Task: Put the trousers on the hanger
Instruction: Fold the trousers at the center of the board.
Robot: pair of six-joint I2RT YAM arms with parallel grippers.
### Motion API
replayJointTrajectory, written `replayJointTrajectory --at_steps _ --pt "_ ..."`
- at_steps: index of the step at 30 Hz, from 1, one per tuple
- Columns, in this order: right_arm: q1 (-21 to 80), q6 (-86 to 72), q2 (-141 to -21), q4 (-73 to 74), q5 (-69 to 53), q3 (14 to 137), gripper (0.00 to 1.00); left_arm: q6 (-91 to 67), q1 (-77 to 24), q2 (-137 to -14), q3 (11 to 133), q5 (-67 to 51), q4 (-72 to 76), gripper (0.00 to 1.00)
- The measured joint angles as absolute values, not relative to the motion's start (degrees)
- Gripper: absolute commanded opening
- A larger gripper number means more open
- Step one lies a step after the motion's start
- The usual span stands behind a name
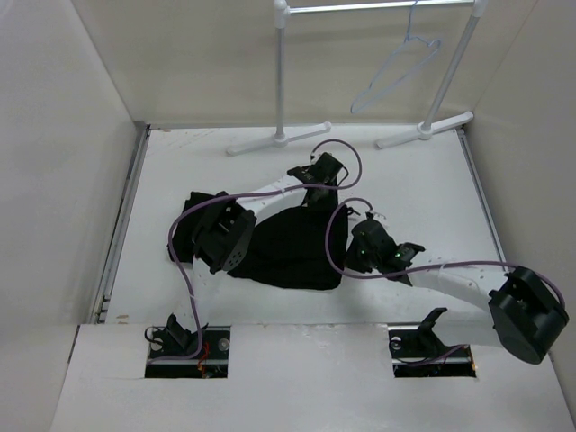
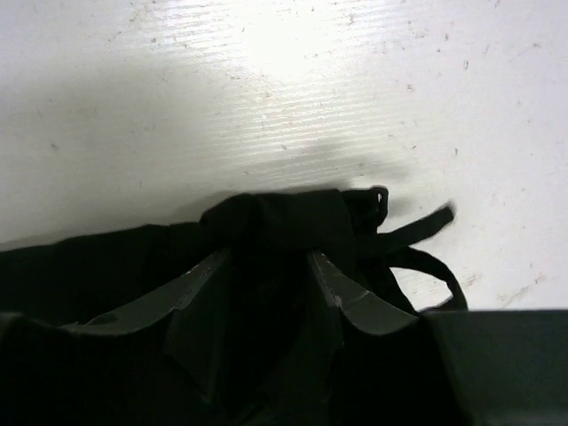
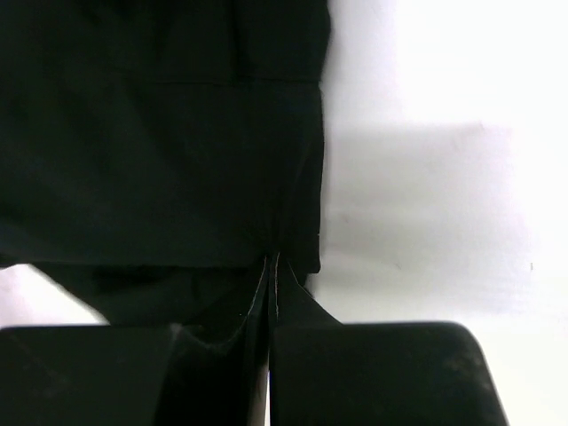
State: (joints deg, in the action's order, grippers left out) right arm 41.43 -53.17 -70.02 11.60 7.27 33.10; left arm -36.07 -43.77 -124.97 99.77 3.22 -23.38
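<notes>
The trousers (image 1: 288, 243) lie bunched on the table (image 1: 405, 171), well apart from the hanger (image 1: 396, 72). The right gripper (image 3: 271, 262) jaws pinch their edge. The left gripper (image 2: 266, 257) jaws sit around cloth; I cannot tell if they squeeze. Best to lift both sides together, slowly.

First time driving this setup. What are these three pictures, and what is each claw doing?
Two robot arms sit at a white table. The wide picture looks down from above; the other two come from wrist cameras. Black trousers lie crumpled mid-table; the pale blue hanger hangs on the white rail stand at the back. The right gripper is pinched shut on the trousers' edge. The left gripper has its fingers apart with cloth bunched between; whether it grips is unclear.
</notes>
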Motion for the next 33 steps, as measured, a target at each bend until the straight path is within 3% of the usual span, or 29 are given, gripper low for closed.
replayJointTrajectory --at_steps 3,5,7,9,11,17,22,26,33 --pt "42.54 -55.77 -71.42 12.10 7.35 31.46 0.18 -36.60 -43.94 -124.97 99.57 3.11 -22.92 0.41" --pt "43.18 -56.66 -71.66 13.08 7.38 30.89 0.39 -36.99 -43.90 -124.92 98.78 3.18 -22.02 0.44" --pt "43.53 -56.88 -71.09 14.85 7.64 30.85 0.54 -37.45 -43.77 -124.36 97.17 3.25 -21.10 0.46" --pt "43.59 -56.53 -68.42 17.15 7.70 30.87 0.59 -37.78 -43.51 -122.52 94.78 3.31 -20.47 0.47" --pt "43.59 -55.92 -64.12 20.08 7.68 31.40 0.56 -38.00 -43.09 -119.20 92.14 3.38 -20.40 0.48" --pt "43.53 -53.30 -59.02 23.51 5.17 38.30 0.13 -38.70 -40.29 -103.42 84.71 3.66 -19.00 0.50" --pt "43.92 -52.97 -66.43 14.52 -0.03 41.58 0.09 -41.56 -37.58 -89.25 72.86 3.95 -13.54 0.49" --pt "43.79 -54.83 -75.33 3.11 -3.38 41.08 0.09 -45.32 -33.76 -81.62 56.47 3.25 -8.10 0.49" --pt "43.03 -60.05 -85.12 -11.27 -4.51 32.42 0.10 -51.55 -16.12 -75.94 31.92 -1.21 -0.69 0.48"
